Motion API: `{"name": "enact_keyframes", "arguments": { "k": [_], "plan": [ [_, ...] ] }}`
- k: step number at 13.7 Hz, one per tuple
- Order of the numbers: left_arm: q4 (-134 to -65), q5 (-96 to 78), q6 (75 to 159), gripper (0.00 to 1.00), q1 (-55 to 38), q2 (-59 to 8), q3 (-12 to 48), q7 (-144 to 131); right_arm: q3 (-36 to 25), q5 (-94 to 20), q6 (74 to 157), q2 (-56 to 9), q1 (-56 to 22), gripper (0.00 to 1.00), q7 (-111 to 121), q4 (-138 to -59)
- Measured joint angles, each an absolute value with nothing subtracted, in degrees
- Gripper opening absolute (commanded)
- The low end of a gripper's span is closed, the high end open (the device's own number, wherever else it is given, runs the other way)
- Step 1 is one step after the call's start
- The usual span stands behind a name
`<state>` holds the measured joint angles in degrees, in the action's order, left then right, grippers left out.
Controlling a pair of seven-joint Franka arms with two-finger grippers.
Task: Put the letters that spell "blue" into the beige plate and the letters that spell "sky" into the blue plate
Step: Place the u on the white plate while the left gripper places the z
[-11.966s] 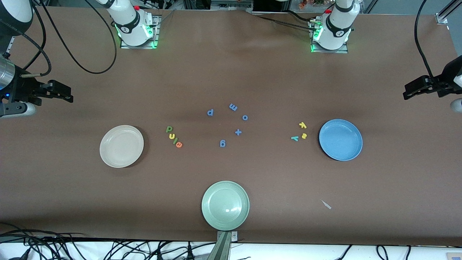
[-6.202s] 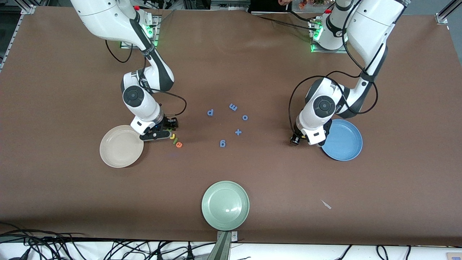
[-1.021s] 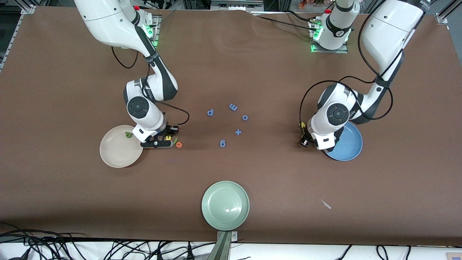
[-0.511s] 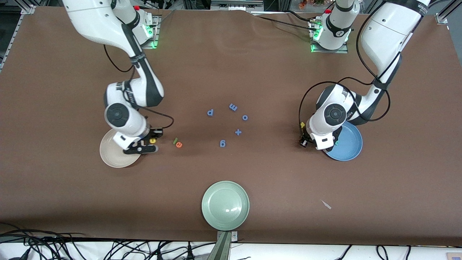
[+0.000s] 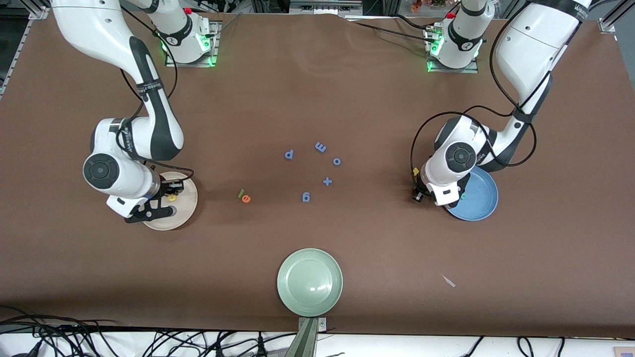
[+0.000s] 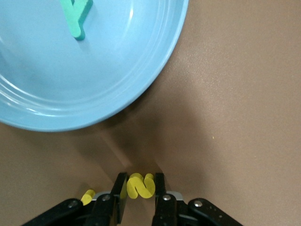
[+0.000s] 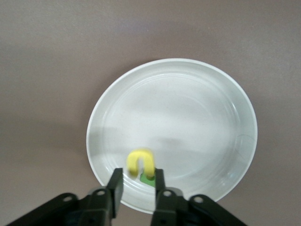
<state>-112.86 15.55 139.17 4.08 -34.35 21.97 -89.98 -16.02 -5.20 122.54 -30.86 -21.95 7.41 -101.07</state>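
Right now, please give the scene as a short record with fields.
left gripper: fingers shut on yellow s, beside blue plate
right gripper: over beige plate, yellow u at its tip
in blue plate: teal y
in beige plate: dark green b
on the table: yellow k, thin green l, orange e

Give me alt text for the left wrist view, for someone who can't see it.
The left gripper has its jaws closed on a yellow s just above the brown table, beside the blue plate. A teal-green y already lies in that plate.
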Motion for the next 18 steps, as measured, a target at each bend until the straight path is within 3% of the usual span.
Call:
{"name": "enact_keyframes", "arguments": {
  "k": [2,10,11,12,13,18],
  "plan": [
    [-112.2,15.5,139.1,0.23,4.7,-34.0,21.9,-90.0,-15.6,-5.2,122.5,-30.8,-22.2,0.5,6.9,-100.9],
    [-109.2,15.6,130.5,0.25,11.7,-30.5,21.7,-83.7,-11.1,-12.3,123.7,-31.5,-27.3,0.5,-9.8,-99.4],
    [-109.4,15.6,130.4,0.35,12.2,-30.6,21.6,-82.8,-11.1,-12.4,124.5,-32.0,-28.8,0.5,-12.7,-99.4],
    [-109.6,15.6,130.4,0.58,12.5,-30.7,21.6,-82.4,-11.0,-12.4,125.5,-32.6,-30.1,0.5,-15.0,-99.4],
    [-109.6,15.6,130.4,0.64,12.7,-30.9,21.6,-82.0,-11.0,-12.4,126.3,-33.3,-31.0,0.5,-16.7,-99.4],
    [-109.9,15.6,130.3,0.65,12.7,-31.2,22.0,-81.7,-11.0,-12.5,130.1,-36.9,-33.0,0.5,-22.3,-99.5]
  ]
}}
